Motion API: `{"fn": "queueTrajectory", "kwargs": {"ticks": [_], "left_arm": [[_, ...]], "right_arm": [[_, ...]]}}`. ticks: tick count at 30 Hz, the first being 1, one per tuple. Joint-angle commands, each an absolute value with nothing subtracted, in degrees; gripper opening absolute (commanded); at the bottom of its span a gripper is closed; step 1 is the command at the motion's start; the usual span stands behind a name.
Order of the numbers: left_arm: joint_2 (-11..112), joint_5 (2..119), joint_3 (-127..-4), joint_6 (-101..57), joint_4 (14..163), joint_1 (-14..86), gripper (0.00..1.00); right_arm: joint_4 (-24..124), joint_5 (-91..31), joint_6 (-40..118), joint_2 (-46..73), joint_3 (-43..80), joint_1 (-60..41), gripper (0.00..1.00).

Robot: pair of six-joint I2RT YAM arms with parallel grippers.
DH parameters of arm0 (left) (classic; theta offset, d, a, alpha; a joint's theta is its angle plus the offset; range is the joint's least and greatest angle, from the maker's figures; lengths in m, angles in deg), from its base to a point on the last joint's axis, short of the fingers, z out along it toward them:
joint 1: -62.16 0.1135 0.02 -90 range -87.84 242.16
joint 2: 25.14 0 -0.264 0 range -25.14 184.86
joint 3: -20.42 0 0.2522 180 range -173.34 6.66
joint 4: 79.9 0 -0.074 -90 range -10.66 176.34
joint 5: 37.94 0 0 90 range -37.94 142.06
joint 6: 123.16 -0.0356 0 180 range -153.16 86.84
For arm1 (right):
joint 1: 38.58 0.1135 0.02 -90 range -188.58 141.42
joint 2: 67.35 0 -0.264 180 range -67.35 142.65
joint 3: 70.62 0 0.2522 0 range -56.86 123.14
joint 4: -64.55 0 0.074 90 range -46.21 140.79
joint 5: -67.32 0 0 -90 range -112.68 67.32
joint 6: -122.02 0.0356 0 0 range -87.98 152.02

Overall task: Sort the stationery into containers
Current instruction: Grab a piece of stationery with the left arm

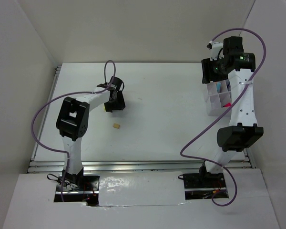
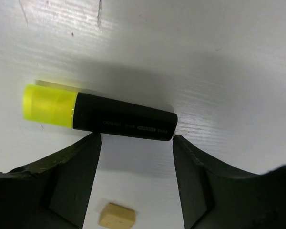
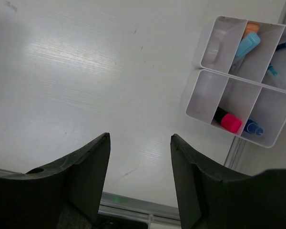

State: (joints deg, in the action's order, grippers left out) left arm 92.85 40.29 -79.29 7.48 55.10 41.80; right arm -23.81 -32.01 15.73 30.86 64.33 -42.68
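Left wrist view: left claw [image 2: 136, 137] open, empty, over the yellow highlighter [image 2: 100, 113] on the tabletop [image 2: 214, 52] — tan eraser [image 2: 116, 215] nearer. Right claw [image 3: 139, 138] open, empty — pink highlighter [image 3: 227, 120] in the organiser tray [image 3: 192, 98], far right.

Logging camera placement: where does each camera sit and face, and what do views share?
Top external: above and behind the bases, looking down on the table; both arms visible.
Left wrist: facing down at yellow highlighter and tan eraser; left gripper open.
Right wrist: facing down at organiser tray; right gripper open.
Shared: top also shows eraser and tray.
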Motion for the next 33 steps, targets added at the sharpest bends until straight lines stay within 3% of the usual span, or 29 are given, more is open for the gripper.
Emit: {"fn": "queueTrajectory", "kwargs": {"ticks": [1, 7, 13, 27, 33], "left_arm": [[92.9, 45.9, -79.9, -1.2, 55.5, 41.9, 0.75], [86.5, 45.8, -75.1, -8.7, 62.5, 40.8, 0.86], [91.2, 44.6, -80.3, -3.9, 57.3, 45.2, 0.95], [98.3, 50.4, -88.1, -4.3, 58.6, 48.4, 0.99], [97.8, 51.6, -85.9, -3.8, 60.0, 46.2, 0.89]], "right_arm": [[-24.4, -32.4, 16.1, 29.2, 65.1, -42.3, 0.61], [-23.8, -32.7, 16.3, 29.2, 64.3, -42.1, 0.61], [-23.6, -32.6, 16.0, 28.5, 63.5, -41.9, 0.61], [-22.8, -32.5, 15.7, 27.4, 60.8, -42.3, 0.60], [-22.5, -32.6, 15.8, 27.7, 60.8, -42.3, 0.60]]}}
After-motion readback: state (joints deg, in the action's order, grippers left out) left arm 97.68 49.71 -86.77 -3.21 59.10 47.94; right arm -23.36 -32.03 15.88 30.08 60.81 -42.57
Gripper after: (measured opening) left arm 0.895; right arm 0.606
